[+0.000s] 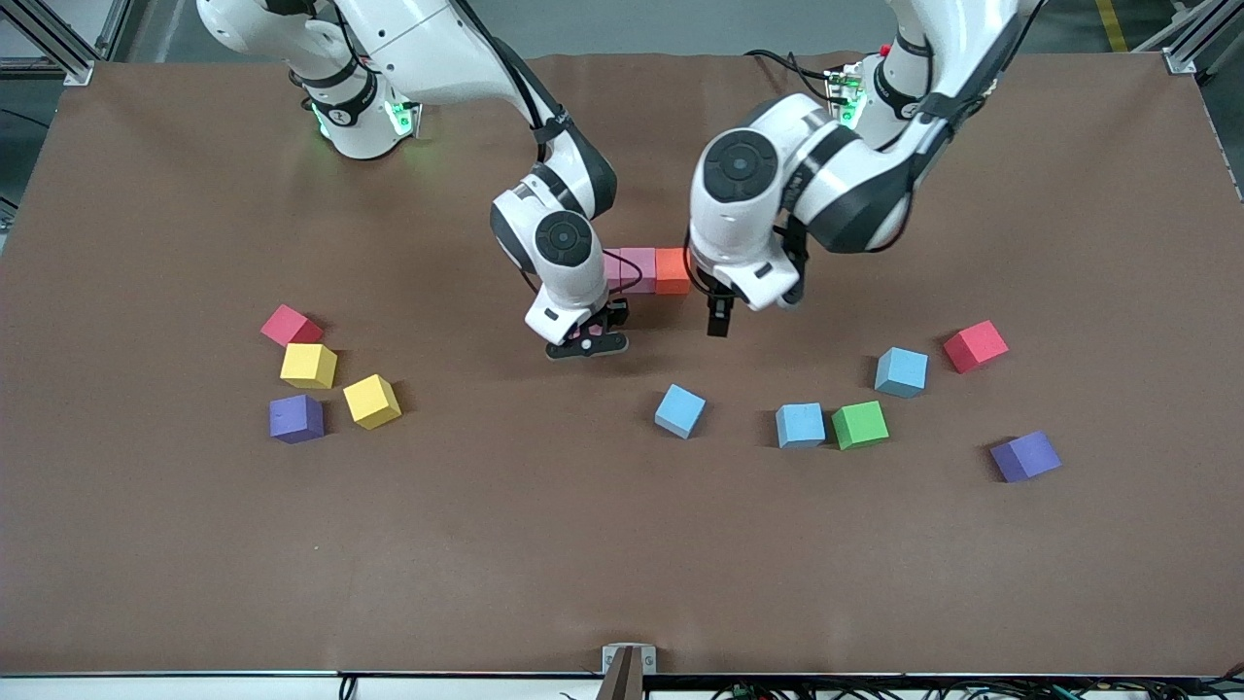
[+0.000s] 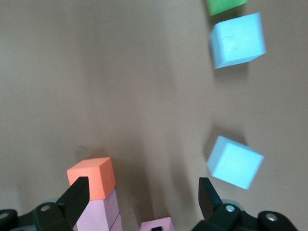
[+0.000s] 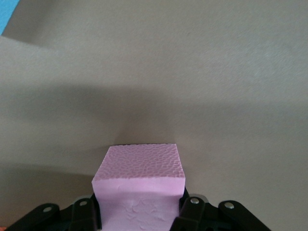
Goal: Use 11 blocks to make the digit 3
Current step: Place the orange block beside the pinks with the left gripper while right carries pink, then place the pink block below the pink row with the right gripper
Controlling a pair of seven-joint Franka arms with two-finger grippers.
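The right gripper [image 1: 587, 342] clamps a pink foam cube [image 3: 139, 185] above the brown table [image 1: 486, 544]; the left gripper [image 2: 142, 202], fingers apart, hangs beside the orange foam cube [image 1: 672, 270].

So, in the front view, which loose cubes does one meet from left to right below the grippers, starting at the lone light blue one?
light blue cube → second light blue cube → green cube → third light blue cube → red cube → purple cube
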